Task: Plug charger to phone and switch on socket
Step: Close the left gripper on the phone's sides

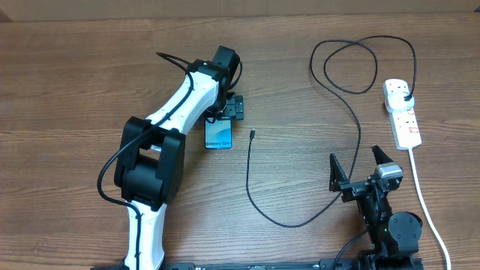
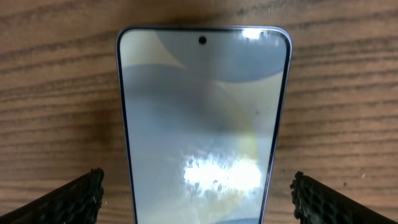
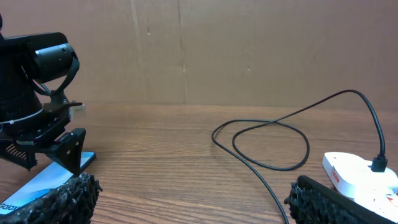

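Observation:
The phone (image 1: pixel 218 138) lies flat on the table with its light blue screen up. My left gripper (image 1: pixel 227 111) hovers over its far end, open, with one finger on each side of the phone (image 2: pixel 202 124) and not touching it. The charger cable (image 1: pixel 251 176) runs from its tiny tip (image 1: pixel 253 135) right of the phone, loops at the back, and its black plug (image 1: pixel 406 96) sits in the white power strip (image 1: pixel 402 112). My right gripper (image 1: pixel 358 174) is open and empty at the front, left of the strip's cord. The cable (image 3: pixel 267 163) and strip (image 3: pixel 364 177) show in the right wrist view.
The power strip's thick white cord (image 1: pixel 424 199) runs down the right side toward the front edge, close to my right arm's base. A brown cardboard wall (image 3: pixel 249 50) stands behind the table.

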Controlling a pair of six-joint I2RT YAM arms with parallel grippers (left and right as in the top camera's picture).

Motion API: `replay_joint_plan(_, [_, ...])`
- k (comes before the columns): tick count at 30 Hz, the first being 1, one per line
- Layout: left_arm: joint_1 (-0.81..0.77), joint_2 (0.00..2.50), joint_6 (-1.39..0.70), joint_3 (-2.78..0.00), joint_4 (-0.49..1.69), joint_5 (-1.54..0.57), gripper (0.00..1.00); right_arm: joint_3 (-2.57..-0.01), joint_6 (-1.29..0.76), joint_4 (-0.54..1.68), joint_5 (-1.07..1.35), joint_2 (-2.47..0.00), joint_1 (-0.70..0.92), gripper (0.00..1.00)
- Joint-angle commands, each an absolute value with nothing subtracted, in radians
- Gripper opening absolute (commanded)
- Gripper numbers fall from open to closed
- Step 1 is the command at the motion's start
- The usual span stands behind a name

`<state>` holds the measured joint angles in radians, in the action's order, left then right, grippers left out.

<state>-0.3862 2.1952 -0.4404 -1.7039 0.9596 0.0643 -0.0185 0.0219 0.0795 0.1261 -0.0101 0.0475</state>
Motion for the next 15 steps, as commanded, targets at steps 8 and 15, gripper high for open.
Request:
replay_joint_plan(8, [-0.38, 2.206, -0.448, -1.648, 0.914, 0.033, 1.0, -0.008, 0.02, 0.074, 0.124, -0.003, 0.049, 1.0])
replay_joint_plan(15, [-0.38, 2.207, -0.45, -1.599, 0.873, 0.036, 1.0, -0.008, 0.02, 0.074, 0.124, -0.003, 0.049, 1.0])
